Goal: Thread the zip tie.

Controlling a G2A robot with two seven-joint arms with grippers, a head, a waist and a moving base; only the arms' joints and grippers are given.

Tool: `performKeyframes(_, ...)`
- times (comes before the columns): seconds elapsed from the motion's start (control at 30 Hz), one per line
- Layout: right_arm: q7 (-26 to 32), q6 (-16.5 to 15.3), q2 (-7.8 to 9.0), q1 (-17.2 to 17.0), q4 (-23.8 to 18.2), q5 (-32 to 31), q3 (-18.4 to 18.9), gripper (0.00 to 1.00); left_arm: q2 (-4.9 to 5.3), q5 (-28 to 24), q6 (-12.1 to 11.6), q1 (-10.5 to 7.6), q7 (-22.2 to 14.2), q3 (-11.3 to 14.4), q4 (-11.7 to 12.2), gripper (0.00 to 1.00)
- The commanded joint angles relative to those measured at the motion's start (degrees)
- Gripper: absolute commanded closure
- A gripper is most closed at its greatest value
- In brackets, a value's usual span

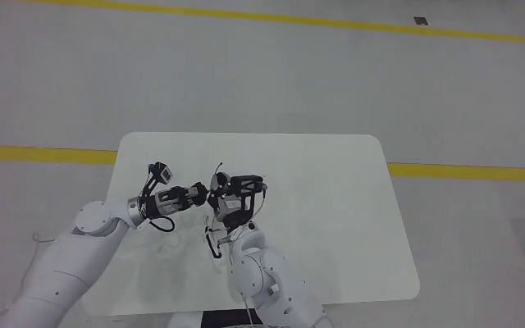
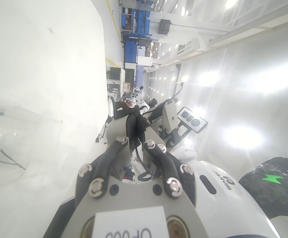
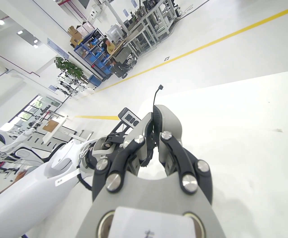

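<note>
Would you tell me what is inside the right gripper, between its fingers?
A black zip tie is clamped in the right gripper; its head end sticks out beyond it. The clamped stretch itself is covered.

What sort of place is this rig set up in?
Probably a factory-floor robotics lab: a yellow floor line, blue storage racks and metal-frame workbenches with equipment lie beyond the white table.

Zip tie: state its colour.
The zip tie is black; the right wrist view shows it best.

one zip tie (image 3: 155, 99), two grippers (image 2: 134, 119) (image 3: 154, 119), one table (image 1: 328, 164)
</note>
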Motion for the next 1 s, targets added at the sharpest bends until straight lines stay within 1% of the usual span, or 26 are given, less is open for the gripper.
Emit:
performKeyframes(0.0,0.1,-0.1,0.03,0.0,0.0,0.0,0.0,1.0,0.0,0.0,0.0,0.0,0.0,0.0,0.0,1.0)
performKeyframes(0.63,0.2,-1.0,0.25,0.8,0.2,0.7,-0.8,1.0,0.0,0.0,0.0,0.0,0.0,0.0,0.0,1.0)
performKeyframes(0.97,0.9,-0.3,0.41,1.1,0.4,0.3,-1.0,1.0,0.0,0.0,0.0,0.0,0.0,0.0,0.0,1.0)
